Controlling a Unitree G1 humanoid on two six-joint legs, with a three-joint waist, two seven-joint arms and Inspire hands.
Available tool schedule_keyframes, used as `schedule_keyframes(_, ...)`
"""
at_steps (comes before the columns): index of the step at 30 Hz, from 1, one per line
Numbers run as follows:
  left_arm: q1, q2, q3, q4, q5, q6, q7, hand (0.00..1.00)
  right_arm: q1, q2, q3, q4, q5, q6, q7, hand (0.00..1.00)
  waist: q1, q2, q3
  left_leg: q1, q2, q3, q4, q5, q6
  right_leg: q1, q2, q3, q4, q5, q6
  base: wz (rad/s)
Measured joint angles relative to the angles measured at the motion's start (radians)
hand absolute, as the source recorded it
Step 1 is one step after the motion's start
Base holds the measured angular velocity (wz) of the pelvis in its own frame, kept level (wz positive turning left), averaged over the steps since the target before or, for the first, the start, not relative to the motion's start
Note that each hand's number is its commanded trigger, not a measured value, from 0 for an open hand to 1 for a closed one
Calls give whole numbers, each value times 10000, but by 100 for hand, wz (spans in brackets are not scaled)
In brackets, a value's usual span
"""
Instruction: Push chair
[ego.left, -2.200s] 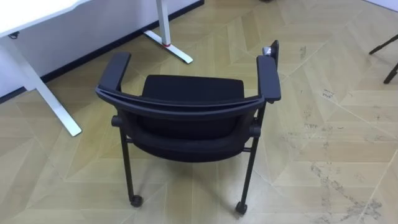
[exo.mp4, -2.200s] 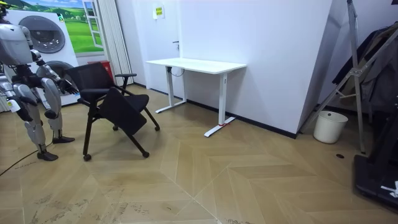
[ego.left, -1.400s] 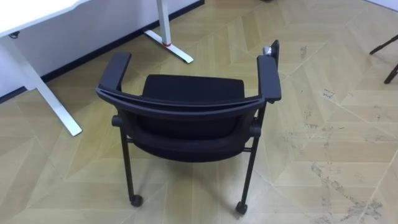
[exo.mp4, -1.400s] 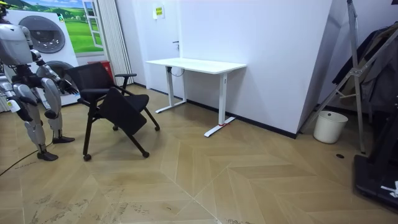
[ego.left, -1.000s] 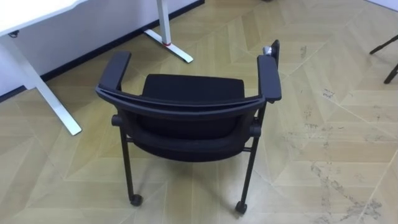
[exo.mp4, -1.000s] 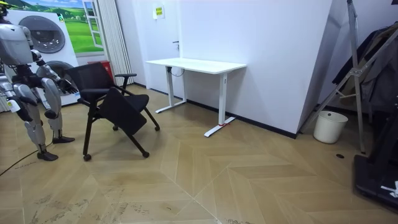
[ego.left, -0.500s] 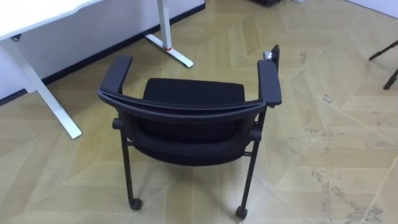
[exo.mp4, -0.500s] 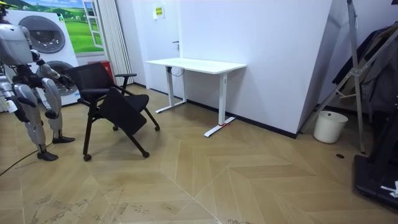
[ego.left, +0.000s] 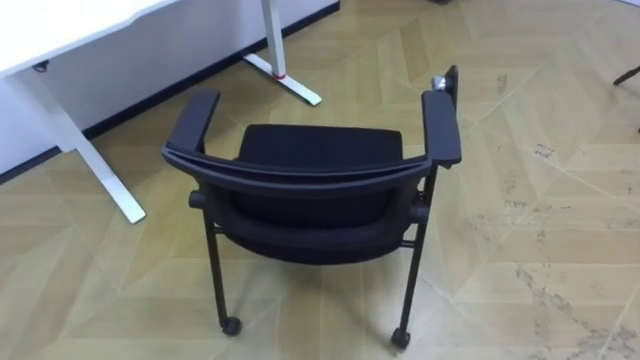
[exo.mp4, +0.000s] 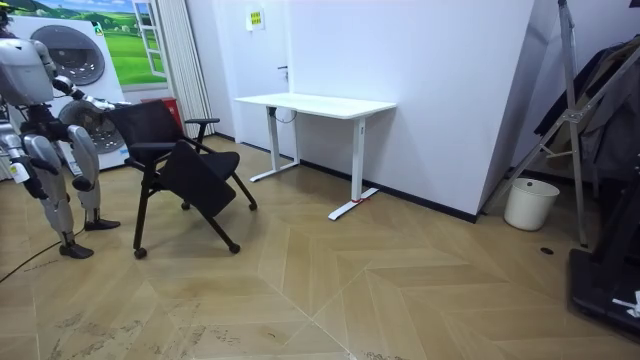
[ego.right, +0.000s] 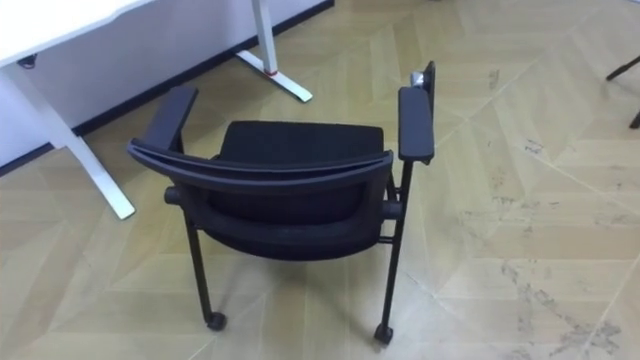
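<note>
The raised hand is open, but the other hand's state cannot be told: in the room view the robot stands behind the chair (ego.left: 315, 150) and holds one arm raised toward the top of the backrest (ego.left: 300, 172), and contact cannot be made out. A herringbone wood floor (ego.left: 540, 120) lies all around. A white surface (ego.left: 60, 25) stands ahead on the robot's left, apart from the chair. The black chair faces away from the robot, with its backrest nearest, armrests (ego.left: 441, 125) on either side and casters (ego.left: 231, 325) on the floor.
</note>
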Motion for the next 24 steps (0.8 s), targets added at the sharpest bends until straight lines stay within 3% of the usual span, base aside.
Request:
schedule_keyframes(3,-90,-9,-535,-638,134,52,196,0,-11,-12,16,-80,-88,11,46,0,-218,92,-25,0,0,1,0,1,0,-7,2,43,-4,-1,0,0)
schedule_keyframes(8,-194,-35,-1213,-1224,1750,84,256,0,-4,0,23,-68,-153,92,273,0,-518,124,-16,27,3,8,0,1,1,-5,8,66,-9,-4,2,-1)
schedule_keyframes(16,-260,-65,-1439,-1934,3453,90,527,0,-9,46,213,-51,-36,108,334,0,-651,-125,-24,152,-1,168,1,1,1,-1,28,305,-2,2,-1,-6)
schedule_keyframes(24,-363,-276,-2228,-2459,4570,116,1135,0,5,37,340,-59,354,122,222,0,-730,-23,14,128,3,215,-44,1,0,-28,51,356,-4,1,0,-1)
